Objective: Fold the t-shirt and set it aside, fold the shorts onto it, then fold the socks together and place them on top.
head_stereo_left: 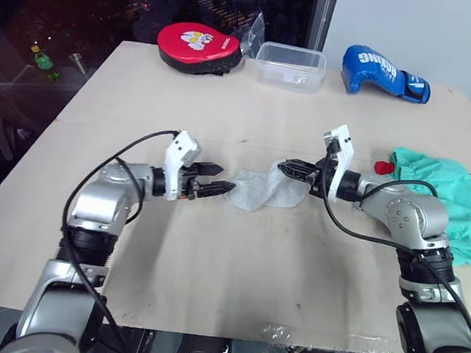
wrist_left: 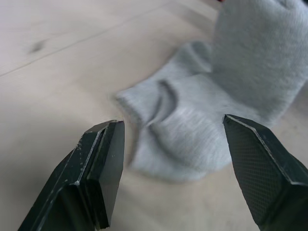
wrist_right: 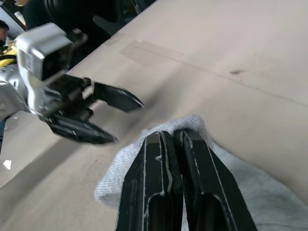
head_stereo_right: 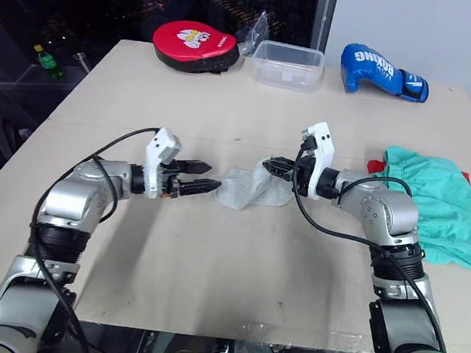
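Observation:
The light grey socks (head_stereo_left: 257, 188) lie crumpled at the middle of the table. My right gripper (head_stereo_left: 285, 168) is shut on their right edge and holds that edge slightly raised; the right wrist view shows grey fabric (wrist_right: 130, 163) bunched around its closed fingers. Just left of the socks, my left gripper (head_stereo_left: 216, 181) is open, its fingertips (wrist_left: 109, 144) spread with the socks (wrist_left: 202, 125) right ahead of them. The mint green shorts (head_stereo_left: 446, 197) lie at the right edge of the table. A little of the red t-shirt (head_stereo_right: 375, 166) peeks out from under them.
Along the far edge sit a round red padded mitt (head_stereo_left: 200, 46), a clear plastic container (head_stereo_left: 290, 66) and a blue boxing glove (head_stereo_left: 383, 72). A small green bottle (head_stereo_left: 41, 59) stands off the table at far left. The table's near edge (head_stereo_left: 229, 330) is close to me.

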Robot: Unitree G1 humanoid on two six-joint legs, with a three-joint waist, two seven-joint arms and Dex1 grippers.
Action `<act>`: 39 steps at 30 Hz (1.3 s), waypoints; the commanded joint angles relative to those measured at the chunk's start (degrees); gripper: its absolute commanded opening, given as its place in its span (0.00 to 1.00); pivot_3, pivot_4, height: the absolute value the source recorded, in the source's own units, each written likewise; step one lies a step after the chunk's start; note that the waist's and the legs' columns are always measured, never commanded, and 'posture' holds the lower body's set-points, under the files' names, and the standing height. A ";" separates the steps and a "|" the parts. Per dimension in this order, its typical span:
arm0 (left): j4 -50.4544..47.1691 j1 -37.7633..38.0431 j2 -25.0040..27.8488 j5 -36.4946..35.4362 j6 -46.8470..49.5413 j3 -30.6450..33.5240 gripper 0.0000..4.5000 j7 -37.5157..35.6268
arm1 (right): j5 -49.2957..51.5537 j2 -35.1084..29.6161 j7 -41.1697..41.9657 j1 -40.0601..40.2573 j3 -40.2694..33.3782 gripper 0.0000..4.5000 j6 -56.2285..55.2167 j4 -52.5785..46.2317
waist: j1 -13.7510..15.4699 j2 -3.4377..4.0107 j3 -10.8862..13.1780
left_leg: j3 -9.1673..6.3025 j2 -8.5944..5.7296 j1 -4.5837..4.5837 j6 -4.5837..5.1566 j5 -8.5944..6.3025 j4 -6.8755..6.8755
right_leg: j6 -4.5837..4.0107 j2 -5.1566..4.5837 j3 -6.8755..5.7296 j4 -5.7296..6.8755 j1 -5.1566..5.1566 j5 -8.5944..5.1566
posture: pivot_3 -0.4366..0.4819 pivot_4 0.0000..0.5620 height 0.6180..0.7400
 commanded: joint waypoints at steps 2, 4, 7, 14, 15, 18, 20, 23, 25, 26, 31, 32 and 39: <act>6.32 -4.21 -2.31 4.19 -5.17 -2.88 0.78 2.15 | 0.51 0.51 -1.20 1.10 -1.22 0.00 0.30 -4.18 | 0.03 -0.01 0.00 | 0.02 -0.01 0.00 0.01 0.00 0.00 | 0.00 0.00 0.01 0.00 0.00 0.00 | 0.48 0.27 1.00; 10.75 -5.72 -3.31 6.35 -8.78 -4.22 0.78 2.67 | 0.67 0.94 -2.06 1.98 -1.51 0.00 0.52 -5.20 | 0.02 -0.01 0.00 | 0.04 -0.03 -0.01 0.01 0.00 0.00 | 0.00 -0.01 0.03 -0.02 0.00 0.00 | 0.48 0.27 1.00; 14.51 -6.60 -3.78 7.96 -12.38 -5.92 0.49 0.66 | 0.97 1.35 -3.15 3.08 -2.09 0.00 0.88 -6.54 | -0.04 -0.01 0.00 | 0.04 -0.02 -0.01 0.01 0.00 -0.01 | 0.00 0.00 0.03 -0.03 -0.01 0.00 | 0.48 0.27 1.00; 13.73 -5.10 -2.43 7.10 -16.22 -6.75 0.00 -7.45 | 1.13 1.51 -4.52 3.92 -3.28 0.00 1.18 -7.75 | -0.01 -0.01 0.01 | 0.04 0.00 0.00 0.05 -0.03 -0.01 | 0.00 -0.01 0.03 -0.04 -0.01 0.00 | 0.48 0.27 1.00; 14.21 -5.12 -2.43 7.11 -16.88 -6.36 0.00 -7.53 | 1.15 1.51 -4.61 3.97 -3.34 0.00 1.14 -7.78 | -0.01 -0.01 0.01 | 0.04 0.00 0.00 0.05 -0.03 -0.01 | 0.00 -0.01 0.03 -0.04 -0.01 0.00 | 0.48 0.27 1.00; 15.94 -5.50 -2.36 7.76 -18.55 -5.55 0.00 -6.69 | 1.13 1.62 -4.71 3.97 -3.34 0.00 0.92 -7.64 | -0.01 0.00 0.01 | 0.03 0.00 -0.01 0.08 -0.04 -0.01 | 0.00 -0.01 0.03 -0.04 -0.01 0.00 | 0.48 0.27 1.00; 16.58 -5.75 -2.46 7.78 -19.32 -4.99 0.00 -5.84 | 1.08 1.77 -4.77 3.95 -3.28 0.00 0.77 -7.57 | -0.01 -0.01 0.01 | 0.03 0.00 -0.01 0.11 -0.06 -0.01 | 0.00 -0.01 0.03 -0.04 -0.01 0.00 | 0.48 0.27 1.00; 17.17 -6.19 -2.81 7.04 -18.92 -3.67 0.00 -4.15 | 0.99 2.05 -4.81 4.07 -3.20 0.00 0.56 -7.53 | -0.02 0.00 0.01 | 0.02 0.00 0.00 0.13 -0.07 -0.01 | 0.00 -0.01 0.03 -0.03 -0.01 0.00 | 0.48 0.27 1.00; 16.67 -6.00 -2.68 6.21 -17.64 -2.99 0.09 -4.30 | 0.96 2.21 -4.85 4.28 -3.14 0.00 0.47 -7.59 | -0.02 -0.01 0.01 | 0.02 0.00 0.00 0.12 -0.07 -0.01 | 0.00 -0.01 0.03 -0.03 -0.01 0.00 | 0.48 0.27 1.00; 16.02 -5.68 -2.79 5.64 -18.05 -2.32 0.19 -4.35 | 0.94 2.26 -4.88 4.41 -3.11 0.00 0.43 -7.64 | -0.02 -0.01 0.01 | 0.02 0.00 -0.01 0.12 -0.07 -0.01 | 0.00 -0.01 0.03 -0.03 -0.01 0.00 | 0.48 0.27 1.00; 9.67 -2.58 -2.76 1.52 -21.97 -0.02 0.71 -8.63 | 1.04 2.51 -5.10 4.73 -3.19 0.00 0.36 -7.83 | -0.03 0.00 0.01 | 0.03 0.01 -0.01 0.06 -0.04 -0.01 | 0.00 -0.03 0.03 -0.04 -0.01 0.00 | 0.48 0.27 1.00; 8.81 -2.13 -2.67 1.10 -21.83 0.24 0.80 -8.90 | 1.04 2.53 -5.11 4.80 -3.20 0.00 0.35 -7.89 | -0.03 0.00 0.01 | 0.03 0.01 -0.01 0.04 -0.02 -0.01 | 0.00 -0.03 0.03 -0.04 -0.01 0.00 | 0.48 0.27 1.00; 14.11 -2.98 -2.88 6.85 -26.51 -1.91 0.80 -5.59 | 0.86 3.07 -5.16 4.98 -2.75 0.00 -0.07 -7.84 | 0.03 0.00 0.01 | 0.02 0.00 0.00 0.13 -0.08 -0.01 | 0.00 -0.02 0.02 -0.03 0.00 0.00 | 0.48 0.27 1.00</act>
